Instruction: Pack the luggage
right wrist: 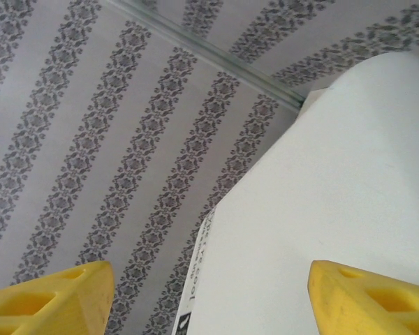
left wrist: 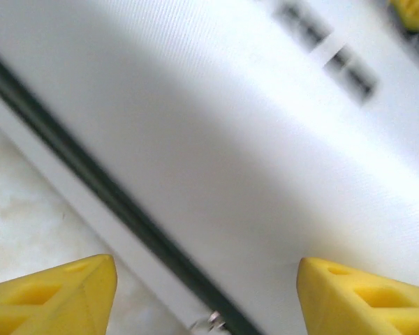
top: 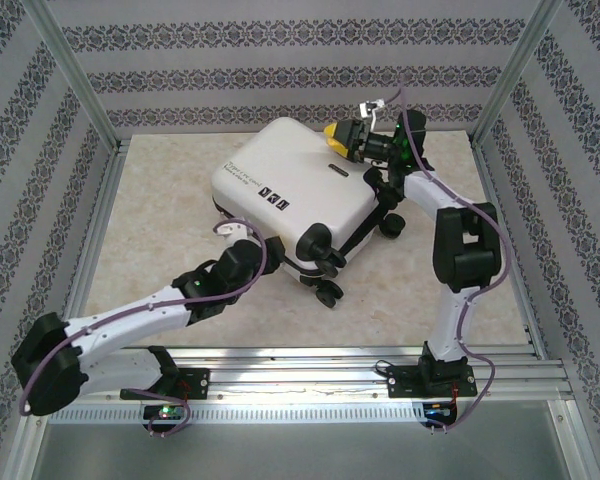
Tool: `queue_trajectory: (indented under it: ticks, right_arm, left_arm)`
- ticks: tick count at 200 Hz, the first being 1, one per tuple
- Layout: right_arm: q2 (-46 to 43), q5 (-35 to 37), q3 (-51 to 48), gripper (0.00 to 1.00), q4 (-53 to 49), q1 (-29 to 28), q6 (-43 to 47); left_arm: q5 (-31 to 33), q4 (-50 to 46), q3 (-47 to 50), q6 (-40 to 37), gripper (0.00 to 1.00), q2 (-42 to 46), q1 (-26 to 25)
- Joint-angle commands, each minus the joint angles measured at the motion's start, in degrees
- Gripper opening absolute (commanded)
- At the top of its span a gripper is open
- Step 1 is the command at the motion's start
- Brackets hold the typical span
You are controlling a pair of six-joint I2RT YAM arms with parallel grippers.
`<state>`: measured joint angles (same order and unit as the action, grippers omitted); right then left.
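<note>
Evidently the small white hard-shell suitcase [top: 300, 195] lies closed mid-desk [top: 160, 220], so packing looks near its securing step. The left tool [left wrist: 206, 279], spread wide, sits at the case's seven o'clock edge. The right tool [right wrist: 209, 286], likewise spread, sits at one o'clock. The next move probably calls for working along the dark seam [left wrist: 91, 178].

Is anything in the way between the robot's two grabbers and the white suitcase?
No, nothing visible is in the way. The left gripper has its jaws open right up close to the side of the closed white suitcase. The right gripper is open at the suitcase's far corner, with only white shell in front of it.
</note>
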<state>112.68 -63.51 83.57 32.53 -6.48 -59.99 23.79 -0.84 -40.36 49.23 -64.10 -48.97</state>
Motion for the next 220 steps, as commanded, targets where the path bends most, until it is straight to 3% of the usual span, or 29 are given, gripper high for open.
queue_trajectory:
  ticks: [1, 37, 97, 136, 162, 181, 194, 220]
  right_arm:
    - [-6.65, 2.06, -2.68, 0.73, -9.42, 1.31, 9.22]
    - [-17.66, 11.43, -8.38, 0.74, -25.01, 2.60, 22.75]
    - [-37.85, 26.88, -23.63, 0.77, -33.38, 3.66, 29.02]
    - [-46.68, 28.28, -32.22, 0.81, -36.27, 3.84, 29.26]
    - [-50.60, 28.98, -36.97, 0.83, -38.11, 3.93, 27.67]
    - [-53.45, 28.48, -41.18, 0.92, -36.25, 3.93, 24.99]
    - [-55.08, 28.53, -44.74, 0.98, -33.11, 3.93, 22.33]
    - [-54.26, 25.91, -49.75, 0.98, -26.10, 3.90, 17.87]
  left_arm:
    - [4.33, -1.99, -3.72, -6.58, 0.71, 4.01, 1.32]
    - [0.49, -11.95, -11.07, -13.01, 0.74, 5.00, 9.22]
    - [-20.26, -16.54, -21.04, -18.00, 0.78, -2.25, 33.06]
    - [-34.53, -16.31, -29.22, -19.74, 0.79, -14.00, 43.66]
    - [-39.69, -17.14, -34.54, -20.06, 0.78, -21.81, 47.93]
    - [-41.89, -17.26, -37.82, -19.93, 0.78, -26.58, 50.13]
    - [-43.56, -17.60, -40.11, -19.59, 0.77, -29.81, 51.29]
    - [-44.51, -19.16, -44.47, -19.24, 0.75, -35.99, 52.05]
